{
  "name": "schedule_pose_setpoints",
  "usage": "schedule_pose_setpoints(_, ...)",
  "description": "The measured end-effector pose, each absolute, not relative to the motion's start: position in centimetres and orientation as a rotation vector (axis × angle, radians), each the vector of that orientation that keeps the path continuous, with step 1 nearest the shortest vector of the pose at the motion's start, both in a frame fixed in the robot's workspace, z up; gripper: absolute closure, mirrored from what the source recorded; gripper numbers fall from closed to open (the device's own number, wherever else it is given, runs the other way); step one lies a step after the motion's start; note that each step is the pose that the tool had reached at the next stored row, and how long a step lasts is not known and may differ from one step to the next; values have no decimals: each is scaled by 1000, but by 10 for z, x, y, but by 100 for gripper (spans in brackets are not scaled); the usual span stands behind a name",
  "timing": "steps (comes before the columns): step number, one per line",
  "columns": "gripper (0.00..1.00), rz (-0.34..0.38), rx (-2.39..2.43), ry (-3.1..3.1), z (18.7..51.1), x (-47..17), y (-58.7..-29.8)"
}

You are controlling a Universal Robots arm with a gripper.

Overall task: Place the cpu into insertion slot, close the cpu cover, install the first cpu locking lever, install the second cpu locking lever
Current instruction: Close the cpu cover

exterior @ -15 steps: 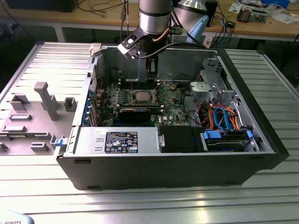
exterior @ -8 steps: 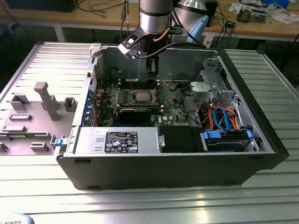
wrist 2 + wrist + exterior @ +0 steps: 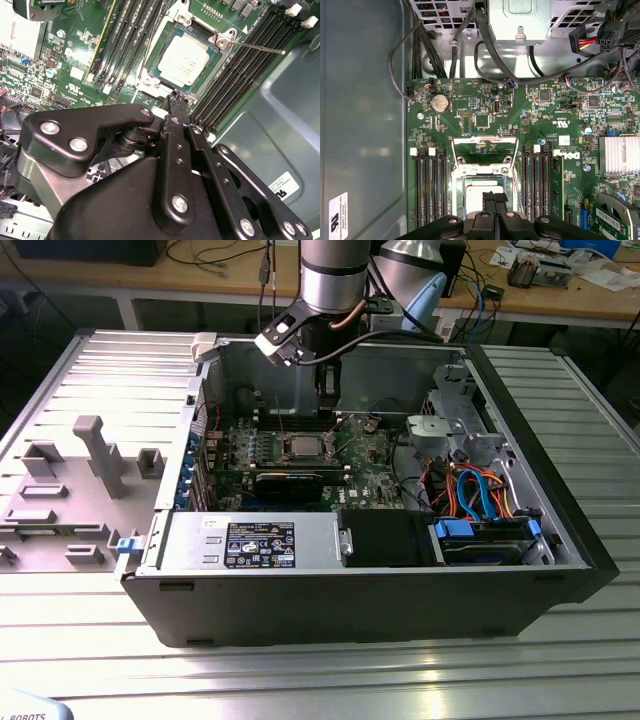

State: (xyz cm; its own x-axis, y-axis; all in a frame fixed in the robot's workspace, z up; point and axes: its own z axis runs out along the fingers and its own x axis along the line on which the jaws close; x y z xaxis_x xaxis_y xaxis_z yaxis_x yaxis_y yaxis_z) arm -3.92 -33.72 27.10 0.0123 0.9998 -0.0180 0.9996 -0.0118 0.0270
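In the exterior view the computer case (image 3: 380, 605) lies open-topped, leaving the insertion slot (image 3: 305, 447) free from straight above. Around it: memory slots (image 3: 255, 448) at 12 and 6 o'clock, a black expansion card (image 3: 290, 480) at 6, the back wall (image 3: 260, 370) at 12, tangled cables (image 3: 470, 490) toward 4.

A robotics lab — cable-strewn workbench (image 3: 232, 286) behind an opened computer case (image 3: 350, 612).

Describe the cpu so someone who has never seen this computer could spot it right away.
In the open computer case, find the green motherboard. The cpu lies between its two banks of long black memory slots. It is the one flat, pale silvery square, framed in metal.
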Motion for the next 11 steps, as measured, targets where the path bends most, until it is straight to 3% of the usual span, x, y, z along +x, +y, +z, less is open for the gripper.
schedule_pose_setpoints(11,89,10,2212,2185,271,-37,-337)
